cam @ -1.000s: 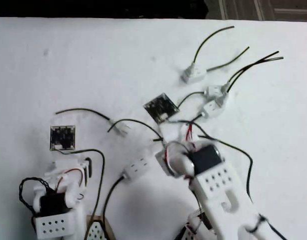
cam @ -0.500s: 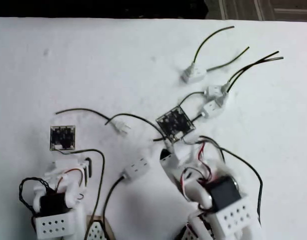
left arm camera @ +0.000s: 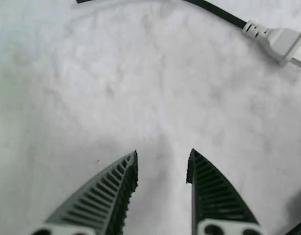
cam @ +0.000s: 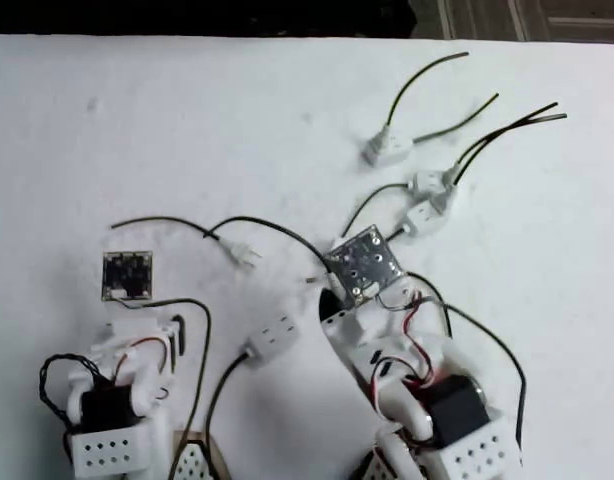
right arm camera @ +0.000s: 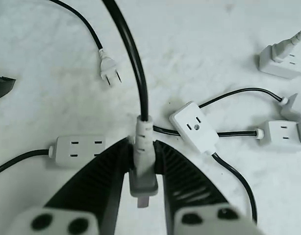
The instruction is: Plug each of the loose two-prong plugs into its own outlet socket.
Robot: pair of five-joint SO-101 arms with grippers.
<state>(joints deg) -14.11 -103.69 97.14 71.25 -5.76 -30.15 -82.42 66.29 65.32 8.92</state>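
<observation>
My right gripper (right arm camera: 143, 169) is shut on a white two-prong plug (right arm camera: 142, 147), whose thick black cord (right arm camera: 131, 58) runs away across the table. In the high view this gripper (cam: 332, 305) sits near the table's middle front, beside a white two-socket outlet strip (cam: 277, 335) (right arm camera: 77, 149). A single white outlet (right arm camera: 194, 125) lies just beyond the held plug. A second loose plug (cam: 245, 255) (right arm camera: 109, 71) lies on the table with its prongs bare. My left gripper (left arm camera: 163, 159) is open over bare table, with a white plug (left arm camera: 283, 41) farther off.
Three more white outlets (cam: 387, 150) (cam: 427, 185) (cam: 424, 218) with black leads lie at the back right. Black cords cross the middle of the white table (cam: 137, 120). The left arm (cam: 112, 410) stays at the front left corner.
My right arm has drawn back toward the table's front edge, but the plug has stayed at about the same place, its cord shifting a little. The loose plug has not moved. The left arm has not moved.
</observation>
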